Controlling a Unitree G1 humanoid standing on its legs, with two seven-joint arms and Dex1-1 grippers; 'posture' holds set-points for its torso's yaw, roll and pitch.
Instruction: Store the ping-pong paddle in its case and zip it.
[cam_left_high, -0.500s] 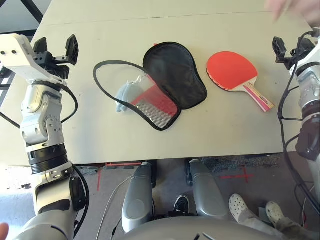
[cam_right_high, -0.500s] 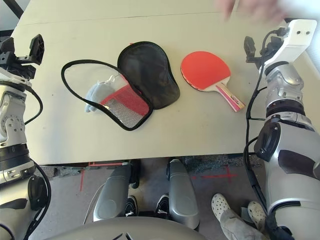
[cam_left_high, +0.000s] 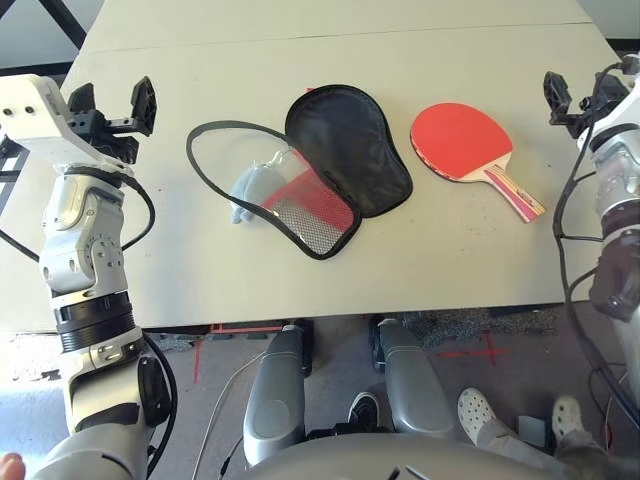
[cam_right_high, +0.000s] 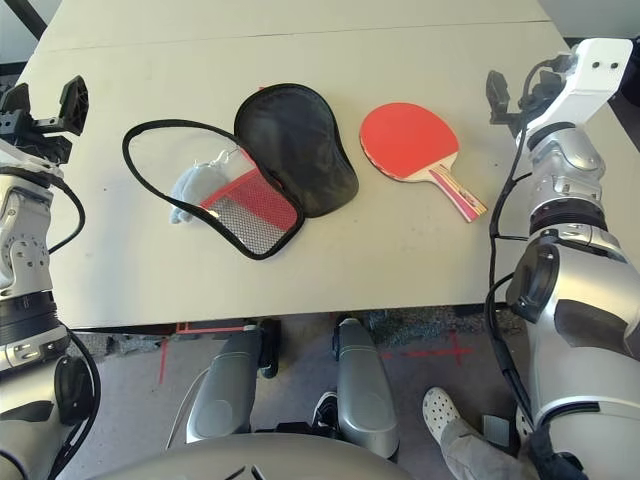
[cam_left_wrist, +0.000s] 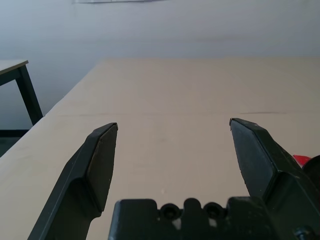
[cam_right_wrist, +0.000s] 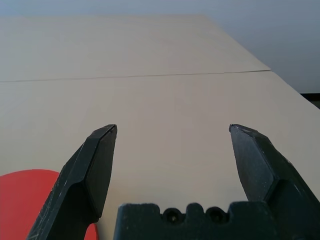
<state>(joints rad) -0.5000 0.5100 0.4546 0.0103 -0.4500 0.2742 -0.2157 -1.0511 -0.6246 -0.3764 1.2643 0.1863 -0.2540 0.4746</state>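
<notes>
Red rubber faces up on the ping-pong paddle (cam_left_high: 463, 141), laid flat on the pale bench (cam_left_high: 450, 260) with its handle angled toward the near right. Just to its left, apart from it, the case (cam_left_high: 330, 170) is spread unzipped, black lining showing. The left pincer (cam_left_high: 112, 103) and right pincer (cam_left_high: 572, 95) are held wide apart, empty, above the bench's two sides.

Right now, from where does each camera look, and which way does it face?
Head eyes: look down at the table; open case, paddle, silver forearms.
Left wrist: looks along the open left tool over bare tabletop.
Right wrist: looks along the open right tool; the paddle's red edge shows.
Shared: paddle, in the head and right wrist views.
</notes>
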